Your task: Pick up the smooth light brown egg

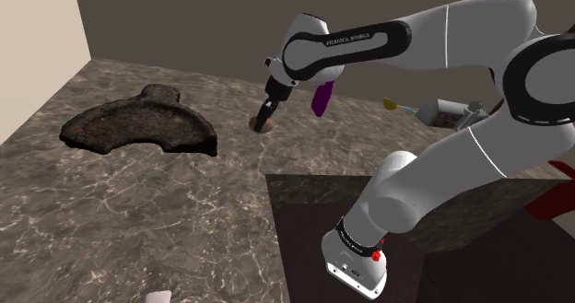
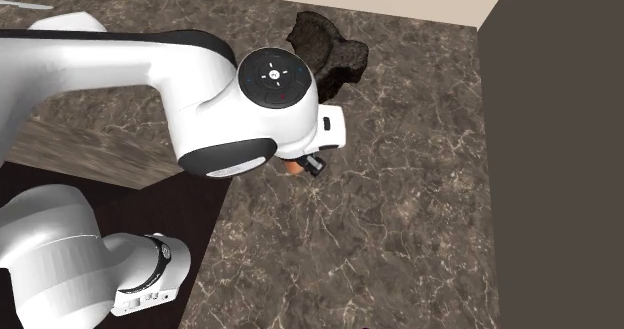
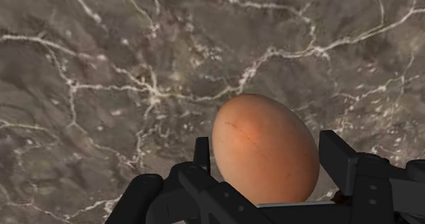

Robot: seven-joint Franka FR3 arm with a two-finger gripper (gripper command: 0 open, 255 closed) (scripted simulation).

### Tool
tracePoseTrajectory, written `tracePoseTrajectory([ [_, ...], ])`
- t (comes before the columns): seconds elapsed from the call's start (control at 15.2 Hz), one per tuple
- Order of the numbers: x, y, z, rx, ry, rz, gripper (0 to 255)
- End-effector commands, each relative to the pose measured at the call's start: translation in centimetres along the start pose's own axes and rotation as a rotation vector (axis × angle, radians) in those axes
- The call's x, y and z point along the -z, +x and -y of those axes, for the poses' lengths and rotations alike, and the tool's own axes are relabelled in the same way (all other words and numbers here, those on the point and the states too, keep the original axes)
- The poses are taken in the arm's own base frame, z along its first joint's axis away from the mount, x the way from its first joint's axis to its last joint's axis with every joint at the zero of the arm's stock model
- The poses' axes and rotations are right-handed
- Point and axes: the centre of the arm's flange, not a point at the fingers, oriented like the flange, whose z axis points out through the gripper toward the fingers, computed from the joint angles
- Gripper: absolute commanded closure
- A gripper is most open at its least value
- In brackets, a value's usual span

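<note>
A smooth light brown egg (image 3: 265, 151) sits between my two black fingers, which press against its sides in the wrist view. In the shoulder view the egg (image 1: 264, 124) is low over the dark marbled counter (image 1: 138, 218), just under my gripper (image 1: 268, 113), which points down from the white arm. I cannot tell whether the egg still touches the counter. The second exterior view looks down on the arm; a sliver of the egg (image 2: 291, 167) peeks out beside the gripper (image 2: 308, 164), most of it hidden by the wrist. My gripper (image 3: 267, 163) is shut on the egg.
A large dark rough curved lump (image 1: 140, 128) lies on the counter toward the shoulder view's left, also seen in the second exterior view (image 2: 328, 47). A purple object (image 1: 322, 99) hangs behind the arm, near a yellow item (image 1: 393, 104) and a grey container (image 1: 444, 115). A dark wall (image 2: 560, 177) borders the counter.
</note>
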Motion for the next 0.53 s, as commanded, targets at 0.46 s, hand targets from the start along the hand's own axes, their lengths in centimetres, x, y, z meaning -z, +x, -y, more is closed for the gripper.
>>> tracePoseTrajectory([
  [0.46,3.7,0.6,0.5,0.0,0.0,0.0,255],
])
